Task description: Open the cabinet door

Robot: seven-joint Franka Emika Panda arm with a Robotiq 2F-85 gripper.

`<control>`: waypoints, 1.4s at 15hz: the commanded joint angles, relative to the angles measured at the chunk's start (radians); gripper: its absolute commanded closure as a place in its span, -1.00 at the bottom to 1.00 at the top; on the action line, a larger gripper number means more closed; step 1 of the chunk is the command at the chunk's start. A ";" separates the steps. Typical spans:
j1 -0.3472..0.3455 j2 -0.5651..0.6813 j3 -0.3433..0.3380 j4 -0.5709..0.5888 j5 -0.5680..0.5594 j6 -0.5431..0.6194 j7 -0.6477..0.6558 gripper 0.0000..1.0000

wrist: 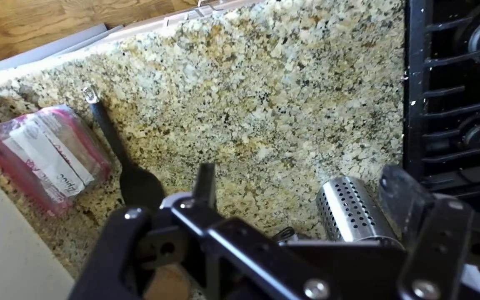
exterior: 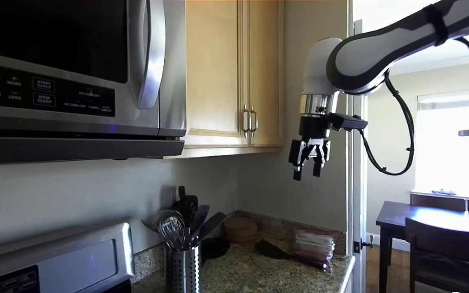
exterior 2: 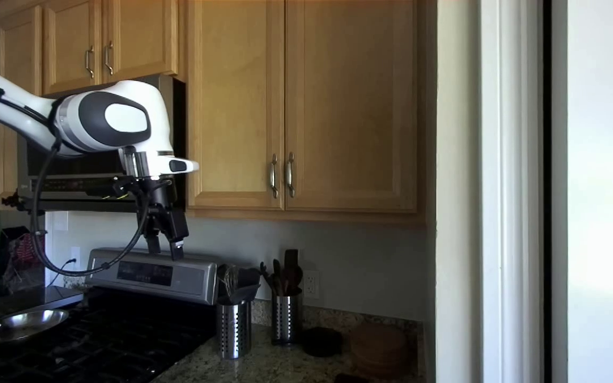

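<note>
Cabinet doors point(exterior 2: 232, 106) are shut; two metal canisters point(exterior 2: 234, 331) hold utensils point(exterior 2: 291, 259).

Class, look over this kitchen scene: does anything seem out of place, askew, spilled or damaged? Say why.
One mild oddity: a black utensil lies loose on the speckled countertop beside a plastic bag, whereas other utensils stand in perforated metal holders. No spill or damage shows, and the cabinet doors look shut.
</note>
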 commanded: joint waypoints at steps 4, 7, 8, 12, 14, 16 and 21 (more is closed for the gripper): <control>0.007 0.054 -0.009 0.046 -0.015 -0.002 0.003 -1.00; 0.007 0.055 -0.009 0.048 -0.015 -0.002 0.003 -1.00; 0.007 0.055 -0.009 0.048 -0.015 -0.002 0.003 -1.00; -0.026 0.106 -0.006 0.069 -0.034 0.057 0.075 -1.00; -0.049 0.148 -0.009 0.088 -0.044 0.100 0.123 -1.00; -0.068 0.189 -0.018 0.115 -0.060 0.135 0.150 -1.00; -0.085 0.292 -0.050 0.214 -0.109 0.198 0.163 -1.00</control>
